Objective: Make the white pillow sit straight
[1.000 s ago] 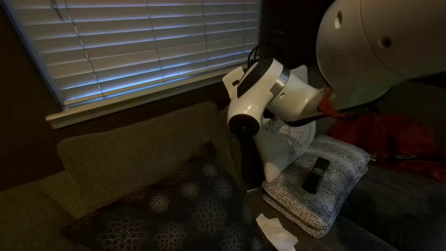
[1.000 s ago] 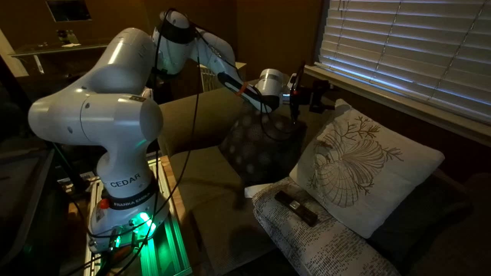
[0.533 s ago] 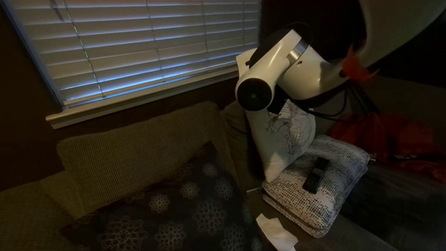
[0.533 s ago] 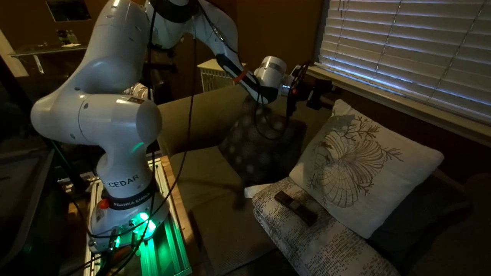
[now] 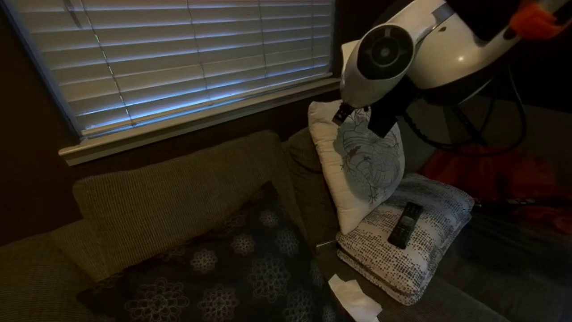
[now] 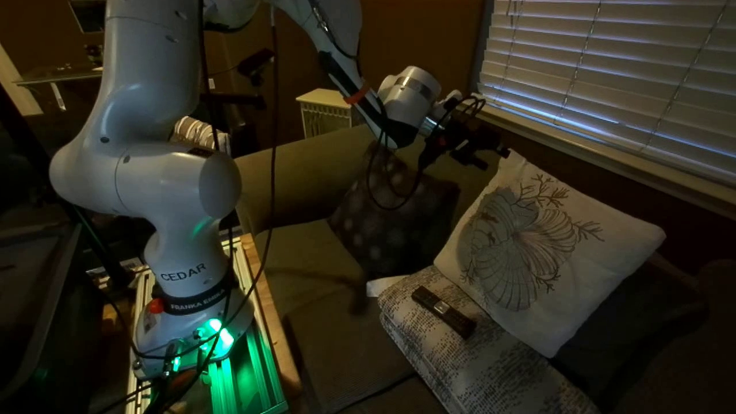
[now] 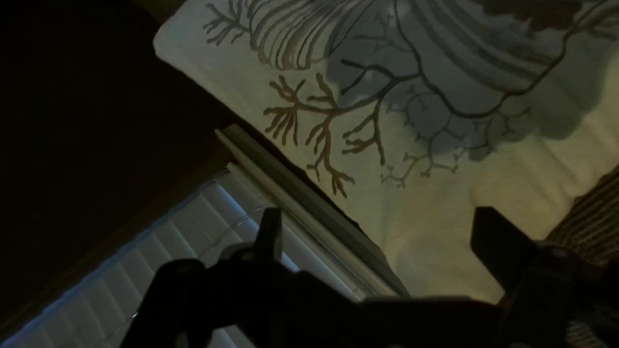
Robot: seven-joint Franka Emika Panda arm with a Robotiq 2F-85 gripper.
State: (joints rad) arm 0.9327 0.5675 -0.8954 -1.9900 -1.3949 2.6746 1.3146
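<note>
Overhanging the sofa: robot arm, white pillow beneath

Forearm slanting down to the wrist; gripper with jaws wide apart. Pillow — squarish, long axis indistinct; tilted back on the sofa, printed face outward, upper corner toward the window sill. Placement — just below the gripper, that corner showing between the jaws in the wrist view; contact cannot be told

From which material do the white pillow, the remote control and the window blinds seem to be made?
White pillow: soft matte cloth, perhaps cotton or linen; the wrist view shows creases in it.
Remote control: probably hard plastic, dark; its rigid bar shape and buttons suggest this.
Window blinds: smooth, pale finish; straight stiff slats suggest vinyl or painted wood, I cannot tell which.
</note>
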